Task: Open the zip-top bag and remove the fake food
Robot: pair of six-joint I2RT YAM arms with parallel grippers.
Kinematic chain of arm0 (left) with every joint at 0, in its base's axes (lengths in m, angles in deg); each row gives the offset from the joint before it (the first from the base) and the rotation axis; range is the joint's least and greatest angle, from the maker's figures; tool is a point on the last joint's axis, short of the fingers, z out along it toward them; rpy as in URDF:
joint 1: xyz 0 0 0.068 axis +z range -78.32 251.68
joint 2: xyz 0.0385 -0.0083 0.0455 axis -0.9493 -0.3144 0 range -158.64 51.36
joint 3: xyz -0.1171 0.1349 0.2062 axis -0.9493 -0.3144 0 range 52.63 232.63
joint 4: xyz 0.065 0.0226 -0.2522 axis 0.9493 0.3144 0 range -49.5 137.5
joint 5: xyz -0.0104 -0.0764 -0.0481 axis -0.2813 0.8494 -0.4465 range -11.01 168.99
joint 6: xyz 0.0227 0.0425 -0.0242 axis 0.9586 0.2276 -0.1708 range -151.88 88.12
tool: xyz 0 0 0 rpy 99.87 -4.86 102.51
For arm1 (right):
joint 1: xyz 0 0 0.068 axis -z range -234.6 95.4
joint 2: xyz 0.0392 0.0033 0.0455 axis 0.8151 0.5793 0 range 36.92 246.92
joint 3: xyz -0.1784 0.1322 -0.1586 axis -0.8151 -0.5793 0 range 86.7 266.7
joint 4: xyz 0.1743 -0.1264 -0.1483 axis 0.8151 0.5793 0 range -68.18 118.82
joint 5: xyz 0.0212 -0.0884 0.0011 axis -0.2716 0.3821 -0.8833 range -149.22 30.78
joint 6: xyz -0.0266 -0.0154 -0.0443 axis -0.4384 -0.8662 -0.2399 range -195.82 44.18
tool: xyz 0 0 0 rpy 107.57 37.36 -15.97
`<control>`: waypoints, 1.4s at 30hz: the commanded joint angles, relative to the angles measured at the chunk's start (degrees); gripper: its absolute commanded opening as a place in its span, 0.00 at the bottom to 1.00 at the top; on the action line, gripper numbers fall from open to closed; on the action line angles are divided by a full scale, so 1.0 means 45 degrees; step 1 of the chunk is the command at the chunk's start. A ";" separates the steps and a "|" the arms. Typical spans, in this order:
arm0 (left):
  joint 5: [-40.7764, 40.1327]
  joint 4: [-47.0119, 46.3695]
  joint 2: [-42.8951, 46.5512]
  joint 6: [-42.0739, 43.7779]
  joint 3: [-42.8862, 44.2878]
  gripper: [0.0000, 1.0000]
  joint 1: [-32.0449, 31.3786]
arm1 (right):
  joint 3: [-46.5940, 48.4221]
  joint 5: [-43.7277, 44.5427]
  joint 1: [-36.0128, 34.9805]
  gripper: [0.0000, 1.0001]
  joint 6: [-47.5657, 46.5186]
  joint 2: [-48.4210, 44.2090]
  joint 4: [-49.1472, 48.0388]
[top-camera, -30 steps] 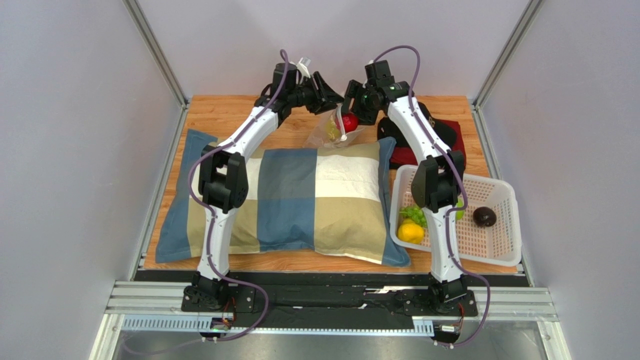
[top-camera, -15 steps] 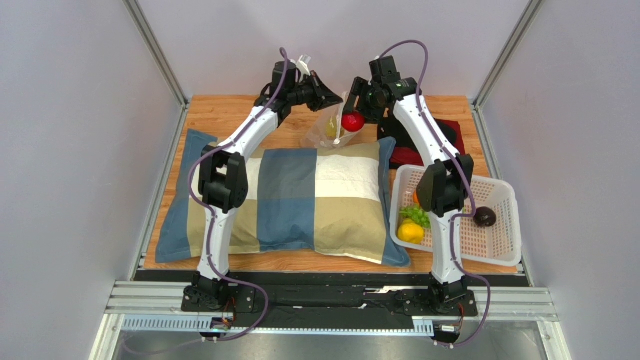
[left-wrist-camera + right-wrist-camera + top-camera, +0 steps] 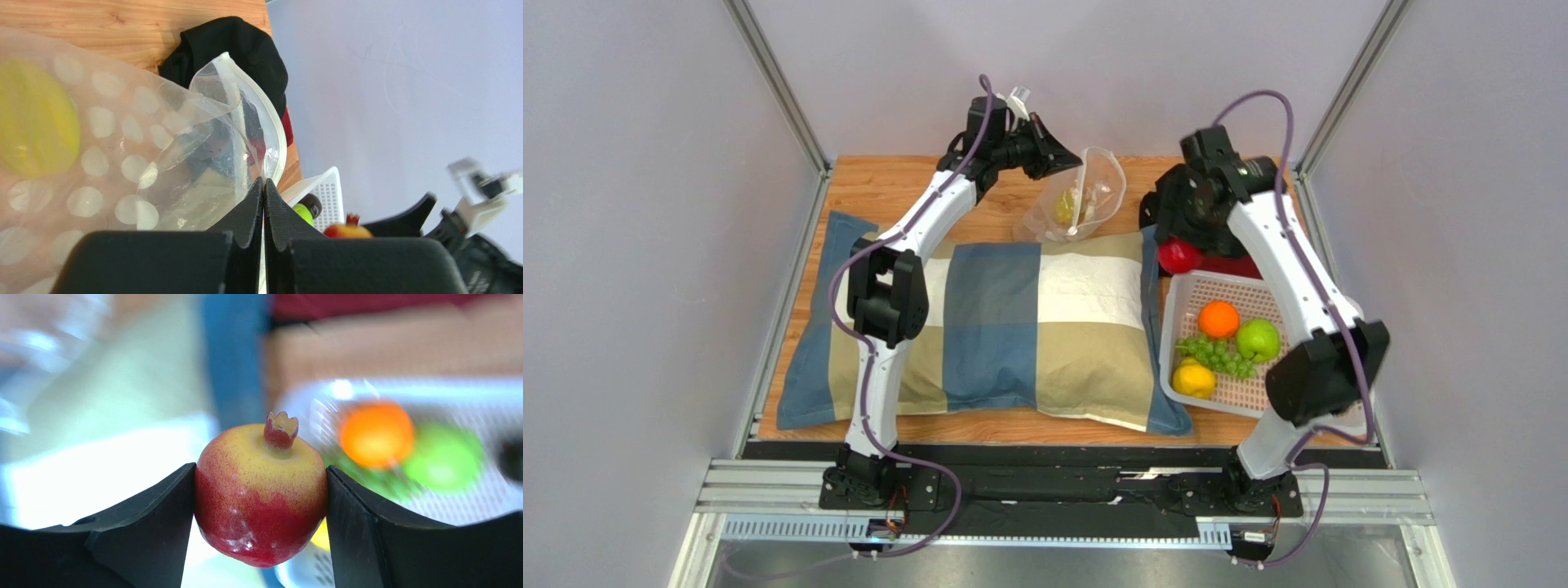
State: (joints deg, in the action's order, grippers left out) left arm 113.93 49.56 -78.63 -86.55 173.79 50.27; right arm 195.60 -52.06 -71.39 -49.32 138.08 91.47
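Note:
The zip-top bag is clear with white dots and stands open behind the pillow. My left gripper is shut on its rim, which the left wrist view shows pinched between the fingertips. One yellow piece of fake food stays inside the bag. My right gripper is shut on a red-and-yellow fruit, held in the air above the white basket's far left corner. An orange, a green apple, green grapes and a lemon lie in the basket.
A large checked pillow covers most of the wooden table. A black and red cloth lies behind the basket, under the right arm. Grey walls enclose both sides and the back.
My left gripper has shut on the bag's rim. My right arm has drawn the red fruit out of the bag and swung right, over the basket's corner.

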 commanded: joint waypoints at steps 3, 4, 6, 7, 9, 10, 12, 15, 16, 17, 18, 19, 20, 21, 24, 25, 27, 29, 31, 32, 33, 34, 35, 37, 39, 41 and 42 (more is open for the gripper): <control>0.0244 -0.0392 -0.0097 -0.0174 0.0536 0.00 0.0109 | -0.5673 0.1360 0.2243 0.04 -0.0107 -0.4431 0.0696; 0.0263 -0.0566 -0.0097 -0.0310 0.0497 0.00 0.0109 | -0.6226 0.1281 0.2500 0.07 -0.0127 -0.4686 0.0656; 0.0283 -0.0665 -0.0136 -0.0369 0.0419 0.00 0.0109 | -0.7454 0.1222 0.3047 0.12 -0.0128 -0.5195 0.0520; 0.0302 -0.0762 -0.0175 -0.0466 0.0418 0.00 0.0109 | -0.7810 0.1164 0.3223 0.21 -0.0147 -0.5293 0.0403; 0.0380 -0.0802 -0.0194 -0.0506 0.0380 0.00 0.0109 | -0.8397 0.0891 0.3613 0.34 -0.0089 -0.5352 0.0188; 0.0400 -0.0822 -0.0194 -0.0526 0.0360 0.00 0.0109 | -0.8670 0.0851 0.3596 0.55 0.0028 -0.5313 0.0206; 0.0420 -0.0822 -0.0117 -0.0506 0.0244 0.00 0.0109 | -0.8693 0.0890 0.3635 0.78 0.0068 -0.5216 0.0361; 0.0381 -0.0959 0.0040 -0.0506 0.0048 0.00 0.0109 | -0.8304 0.1045 0.3596 1.00 -0.0069 -0.5293 0.0557; 0.0400 -0.0939 0.0059 -0.0506 -0.0011 0.00 0.0109 | -0.7877 0.1104 0.3615 1.00 -0.0166 -0.5313 0.0597; 0.0400 -0.0978 0.0079 -0.0526 -0.0031 0.00 0.0109 | -0.7640 0.1201 0.3615 1.00 -0.0167 -0.5255 0.0655; 0.0400 -0.0997 0.0098 -0.0584 -0.0050 0.00 0.0109 | -0.7329 0.1396 0.3519 1.00 -0.0167 -0.5216 0.0714; 0.0400 -0.1056 0.0099 -0.0623 -0.0070 0.00 0.0109 | -0.7016 0.1436 0.3324 1.00 -0.0205 -0.5041 0.0676; 0.0419 -0.1095 0.0118 -0.0643 -0.0089 0.00 0.0109 | -0.6317 0.1475 0.2781 0.99 -0.0264 -0.4924 0.0443; 0.0439 -0.1153 0.0118 -0.0662 -0.0128 0.00 0.0109 | -0.5962 0.1611 0.2466 0.98 -0.0264 -0.4729 0.0247; 0.0439 -0.1270 0.0196 -0.0702 -0.0245 0.00 0.0109 | -0.4322 0.0661 0.1313 0.90 -0.0089 -0.3734 -0.1117; 0.0458 -0.1290 0.0196 -0.0702 -0.0284 0.00 0.0109 | -0.3873 0.0288 0.1040 0.87 -0.0030 -0.3441 -0.1605; 0.0478 -0.1329 0.0274 -0.0663 -0.0421 0.00 0.0109 | -0.2935 -0.0763 0.0278 0.81 0.0223 -0.2426 -0.3518; 0.0556 -0.1349 0.0333 -0.0662 -0.0596 0.00 0.0109 | -0.1882 -0.1314 -0.0171 0.75 0.0729 -0.0929 -0.4243; 0.0634 -0.1369 0.0449 -0.0604 -0.0675 0.00 0.0109 | 0.0363 -0.2213 -0.0349 0.66 0.1472 0.0365 -0.4188; 0.0634 -0.1349 0.0508 -0.0546 -0.0791 0.00 0.0109 | 0.1221 -0.2699 -0.0427 0.61 0.1667 0.1550 -0.4014; 0.0596 -0.1330 0.0547 -0.0468 -0.0870 0.00 0.0109 | 0.2525 -0.2839 -0.0466 0.52 0.2075 0.2045 -0.3935; 0.0595 -0.1349 0.0625 -0.0448 -0.0909 0.00 0.0109 | 0.3060 -0.2995 -0.0467 0.42 0.2273 0.2476 -0.3934; 0.0595 -0.1330 0.0665 -0.0428 -0.0948 0.00 0.0109 | 0.3413 -0.3229 -0.0447 0.33 0.2488 0.2905 -0.4050; 0.0634 -0.1330 0.0704 -0.0389 -0.0929 0.00 0.0109 | 0.4176 -0.3387 -0.0467 0.12 0.2840 0.3883 -0.4284; 0.0634 -0.1310 0.0704 -0.0370 -0.0910 0.00 0.0109 | 0.4450 -0.3563 -0.0447 0.04 0.2977 0.4604 -0.4461; 0.0654 -0.1349 0.0704 -0.0370 -0.0871 0.00 0.0129 | 0.4355 -0.3796 -0.0467 0.01 0.2920 0.4920 -0.4986; 0.0654 -0.1330 0.0704 -0.0370 -0.0851 0.00 0.0129 | 0.4238 -0.3933 -0.0486 0.00 0.2861 0.5095 -0.5279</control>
State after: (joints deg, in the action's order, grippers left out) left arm 116.12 45.02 -79.35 -89.24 169.55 50.44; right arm 212.76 -66.13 -73.67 -38.45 158.74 72.70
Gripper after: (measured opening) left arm 0.000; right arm 0.020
